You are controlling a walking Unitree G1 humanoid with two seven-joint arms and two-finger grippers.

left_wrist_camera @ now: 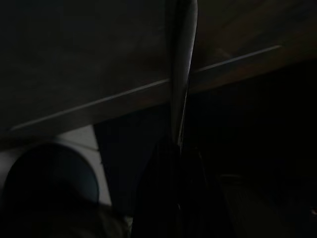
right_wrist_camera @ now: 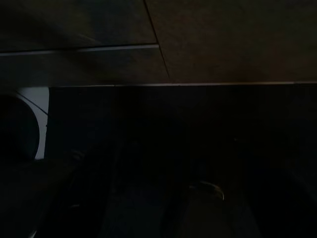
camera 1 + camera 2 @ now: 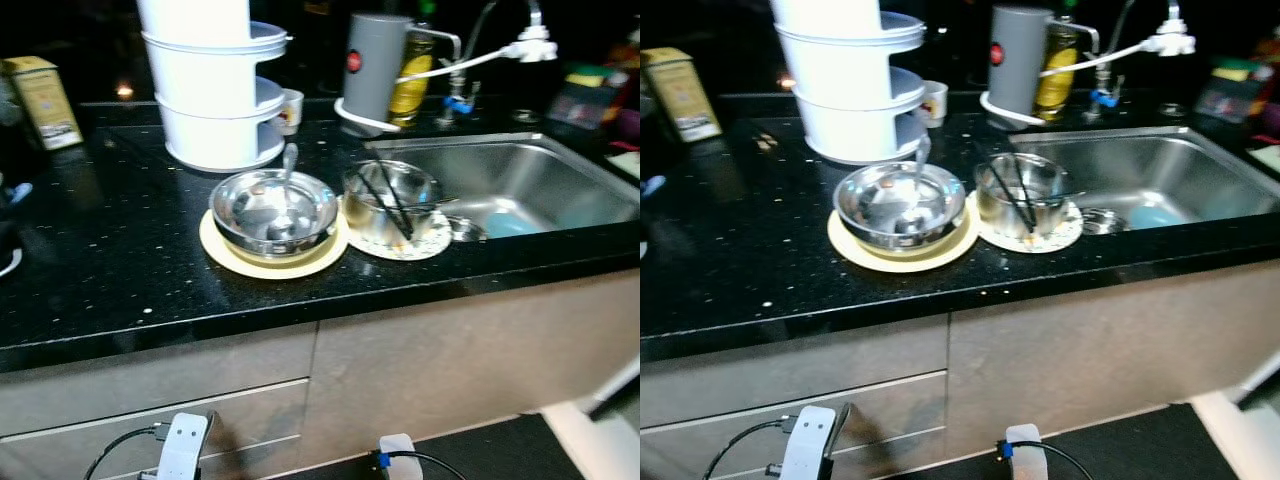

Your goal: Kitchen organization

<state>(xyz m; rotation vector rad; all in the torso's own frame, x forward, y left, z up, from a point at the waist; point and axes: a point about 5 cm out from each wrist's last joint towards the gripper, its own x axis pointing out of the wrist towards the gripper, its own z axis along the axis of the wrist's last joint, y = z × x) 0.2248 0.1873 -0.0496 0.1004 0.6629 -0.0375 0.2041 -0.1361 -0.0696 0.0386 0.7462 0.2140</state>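
- Head views: a black speckled counter takes the left and middle of the frame. Near the centre a steel bowl sits on a pale yellow plate, and a spoon stands in the bowl with its handle pointing to the top of the frame.
- Just right of it, a second steel bowl sits on a patterned plate, touching the yellow plate. Black chopsticks lean inside this bowl.
- At the upper centre is a white tiered container; right of it a grey kettle and a yellow bottle. A yellow box is at the upper left.
- The steel sink is at the right, with a tap above it.
- At the bottom edge, before the beige cabinet fronts, both wrists hang low; I cannot tell the state of either gripper's fingers.
- Left wrist view: very dark. A thin shiny object goes from the top centre down, crossing a pale cabinet line.
- Right wrist view: very dark, with cabinet seams in the upper part.
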